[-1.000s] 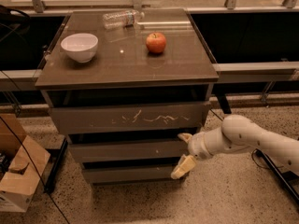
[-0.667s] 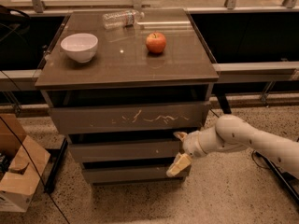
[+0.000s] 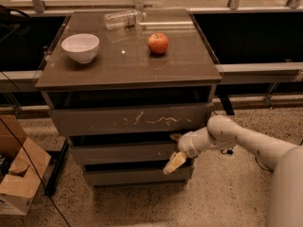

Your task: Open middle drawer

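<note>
1. the end effector (image 3: 174,150) is hovering at the right end of the cabinet front, carried by a pale arm (image 3: 239,140) that is reaching in from its right.
2. its fingers are standing spread: one pale finger (image 3: 174,163) is slanting down and to the left, and the other, darker tip (image 3: 175,137) is poking into the dark gap above; whether either one is pressing on anything i cannot tell.
3. the middle drawer (image 3: 118,153) is lying directly behind the end effector and stretching away to its left, second of three fronts.
4. the scratched top drawer (image 3: 132,120) is sitting just above the end effector, and the bottom drawer (image 3: 132,176) just below it.
5. higher up, the counter (image 3: 118,72) is carrying an apple (image 3: 158,43) above the end effector and slightly left, a white bowl (image 3: 80,47) well up to the left, and a clear bottle (image 3: 122,19) lying on its side beyond them.
6. a cardboard box (image 3: 21,183) is resting on the floor well to the left of the end effector and lower.
</note>
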`<act>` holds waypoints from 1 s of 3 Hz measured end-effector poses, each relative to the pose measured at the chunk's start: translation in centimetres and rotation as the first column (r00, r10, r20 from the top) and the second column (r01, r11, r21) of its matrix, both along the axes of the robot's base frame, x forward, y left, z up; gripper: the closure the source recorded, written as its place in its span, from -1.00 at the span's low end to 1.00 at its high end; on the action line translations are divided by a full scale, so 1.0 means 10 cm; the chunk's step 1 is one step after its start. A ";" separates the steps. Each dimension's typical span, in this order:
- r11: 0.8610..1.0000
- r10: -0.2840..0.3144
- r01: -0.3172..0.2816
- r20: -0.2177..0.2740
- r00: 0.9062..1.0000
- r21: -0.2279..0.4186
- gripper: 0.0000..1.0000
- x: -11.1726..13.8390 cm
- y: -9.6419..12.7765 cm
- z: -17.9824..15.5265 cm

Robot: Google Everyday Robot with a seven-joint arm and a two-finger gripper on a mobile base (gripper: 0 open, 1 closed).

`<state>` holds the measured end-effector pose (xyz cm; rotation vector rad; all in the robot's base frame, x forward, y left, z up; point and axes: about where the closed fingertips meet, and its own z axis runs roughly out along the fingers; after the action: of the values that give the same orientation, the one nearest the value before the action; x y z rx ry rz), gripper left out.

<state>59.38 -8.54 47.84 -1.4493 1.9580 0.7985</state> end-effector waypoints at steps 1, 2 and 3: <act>0.999 -0.002 0.004 -0.059 0.998 0.043 -1.00 0.22 0.06 -0.34; 0.999 0.000 0.004 -0.069 0.998 0.047 -0.64 0.23 0.07 -0.37; 0.999 0.023 -0.019 -0.081 0.996 0.051 -0.17 0.09 0.09 -0.31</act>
<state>60.28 -7.65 44.71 -1.4306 1.9710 0.9231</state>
